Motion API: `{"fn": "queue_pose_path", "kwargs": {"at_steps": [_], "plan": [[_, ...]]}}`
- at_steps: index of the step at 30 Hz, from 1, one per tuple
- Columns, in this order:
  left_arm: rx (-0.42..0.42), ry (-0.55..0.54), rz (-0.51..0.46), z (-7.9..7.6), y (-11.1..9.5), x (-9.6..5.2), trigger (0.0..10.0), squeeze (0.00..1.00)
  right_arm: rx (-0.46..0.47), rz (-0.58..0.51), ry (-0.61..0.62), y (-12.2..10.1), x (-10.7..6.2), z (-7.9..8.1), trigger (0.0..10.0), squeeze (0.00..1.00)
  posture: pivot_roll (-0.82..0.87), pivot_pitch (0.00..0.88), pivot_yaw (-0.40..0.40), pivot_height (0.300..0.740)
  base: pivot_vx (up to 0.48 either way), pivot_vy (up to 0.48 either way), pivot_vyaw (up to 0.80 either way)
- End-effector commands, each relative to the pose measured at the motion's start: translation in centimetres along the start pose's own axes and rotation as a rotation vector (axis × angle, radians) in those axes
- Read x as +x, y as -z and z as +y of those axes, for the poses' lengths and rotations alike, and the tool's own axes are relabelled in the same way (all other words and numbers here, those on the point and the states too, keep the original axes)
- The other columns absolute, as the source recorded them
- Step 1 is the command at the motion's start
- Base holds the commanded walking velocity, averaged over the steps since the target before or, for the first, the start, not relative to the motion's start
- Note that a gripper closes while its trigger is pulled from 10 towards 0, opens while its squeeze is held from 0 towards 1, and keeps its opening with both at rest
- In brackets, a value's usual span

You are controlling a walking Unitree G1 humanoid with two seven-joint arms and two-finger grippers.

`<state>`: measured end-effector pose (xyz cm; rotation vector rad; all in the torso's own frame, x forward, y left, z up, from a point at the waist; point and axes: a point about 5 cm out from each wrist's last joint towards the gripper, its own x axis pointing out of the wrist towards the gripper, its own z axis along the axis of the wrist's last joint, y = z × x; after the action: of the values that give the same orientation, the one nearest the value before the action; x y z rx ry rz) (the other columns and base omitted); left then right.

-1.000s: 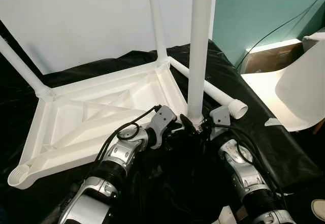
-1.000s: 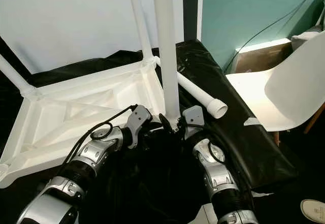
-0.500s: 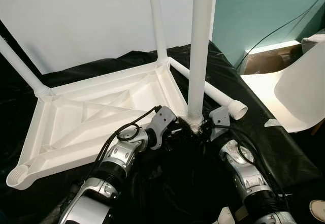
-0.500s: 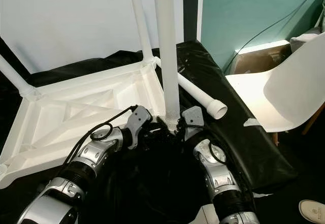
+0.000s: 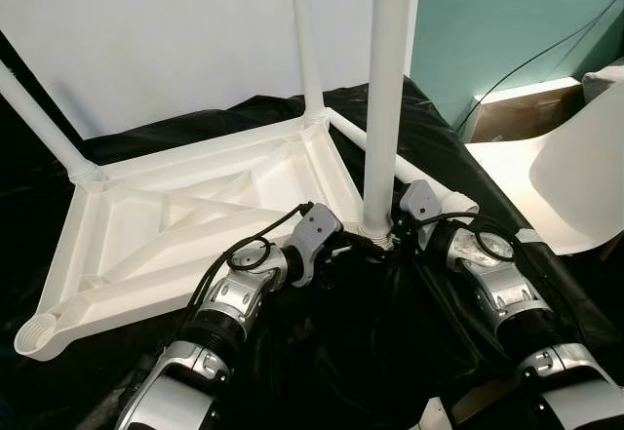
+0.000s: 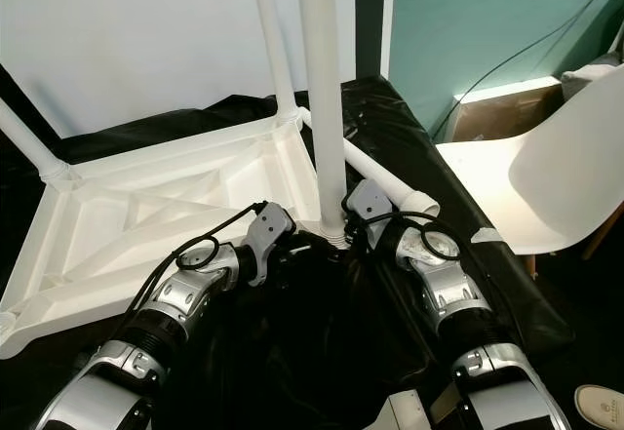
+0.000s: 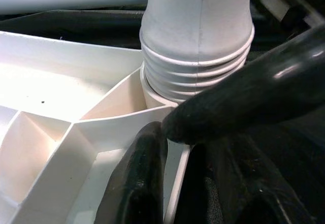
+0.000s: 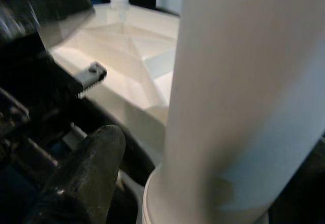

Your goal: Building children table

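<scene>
A white plastic children's table lies upside down on black cloth. White legs stand in its far left corner and far right corner. A third leg stands upright in the near right corner, its threaded base sitting in the socket. My left gripper is at that corner, its fingers pinched on the table's rim beside the socket. From the other side, my right gripper reaches the base of the leg. One finger stands a little off the leg.
A loose white leg lies on the cloth right of the table. The near left socket holds nothing. A white chair and a brown box stand at the right, with a shoe on the floor.
My right arm has swung out to the right and up, so its wrist now sits higher beside the leg's base. The left arm and the upright leg have hardly moved.
</scene>
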<state>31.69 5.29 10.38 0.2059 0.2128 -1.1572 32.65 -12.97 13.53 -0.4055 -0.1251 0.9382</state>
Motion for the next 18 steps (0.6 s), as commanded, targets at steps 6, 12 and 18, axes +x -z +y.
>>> {"fn": "queue_pose_path", "kwargs": {"at_steps": [6, 12, 18], "plan": [[-0.043, 0.007, 0.074, -0.4, 1.9, -0.3, 10.0, 0.00, 0.015, 0.031, -0.132, 0.0, 0.4, 0.0, 0.0, 0.00, -0.01, 0.000, 0.088, 0.740, 0.000, 0.000, 0.00], [-0.041, 0.009, 0.073, -0.5, 1.8, -0.2, 10.0, 0.00, 0.101, 0.051, -0.147, 0.9, -0.2, 0.1, 0.0, 0.00, -0.01, 0.000, 0.089, 0.740, 0.000, 0.000, 0.00], [-0.042, 0.010, 0.071, -0.6, 1.8, -0.1, 10.0, 0.00, 0.232, -0.055, 0.124, 1.4, 0.0, 3.3, 0.0, 0.00, 0.00, 0.000, 0.086, 0.740, 0.000, 0.000, 0.00]]}}
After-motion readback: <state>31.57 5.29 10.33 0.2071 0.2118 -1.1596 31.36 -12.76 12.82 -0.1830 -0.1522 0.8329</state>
